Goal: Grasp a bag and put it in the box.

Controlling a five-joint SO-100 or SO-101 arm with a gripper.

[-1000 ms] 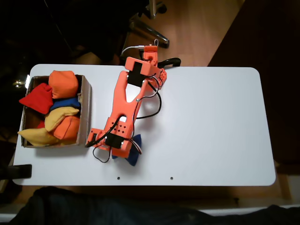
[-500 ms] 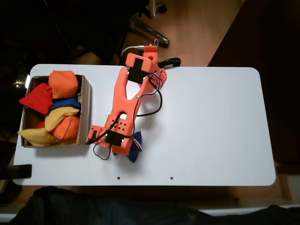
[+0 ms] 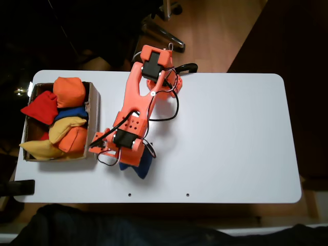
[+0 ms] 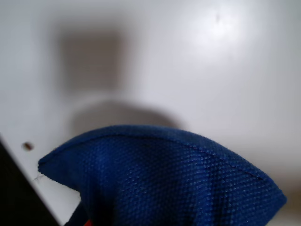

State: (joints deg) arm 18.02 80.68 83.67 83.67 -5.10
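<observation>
The bag (image 3: pixel 140 166) sits under the arm's (image 3: pixel 136 110) outer end in the fixed view, blue cloth showing past the gripper (image 3: pixel 130 163) on its lower side, a short way to the right of the box (image 3: pixel 94 115) and near the table's (image 3: pixel 230 133) front edge. In the wrist view the bag (image 4: pixel 160 181) hangs close before the lens with its seam arched, and its shadow lies apart from it on the white top, which suggests it is lifted off the surface. The jaws themselves are hidden by the wrist and the cloth; judging by the raised bag, they are closed on it, though how tightly cannot be told. So the grasp looks done and the lift begun. What is left is the carry leftward over the box wall and the release. The box already holds a heap of beanbags: orange (image 3: pixel 69 91), red (image 3: pixel 40 108), yellow (image 3: pixel 64 128) and a blue one (image 3: pixel 74 113) between them, so free room is scarce and the bag would likely land on top of the pile.
</observation>
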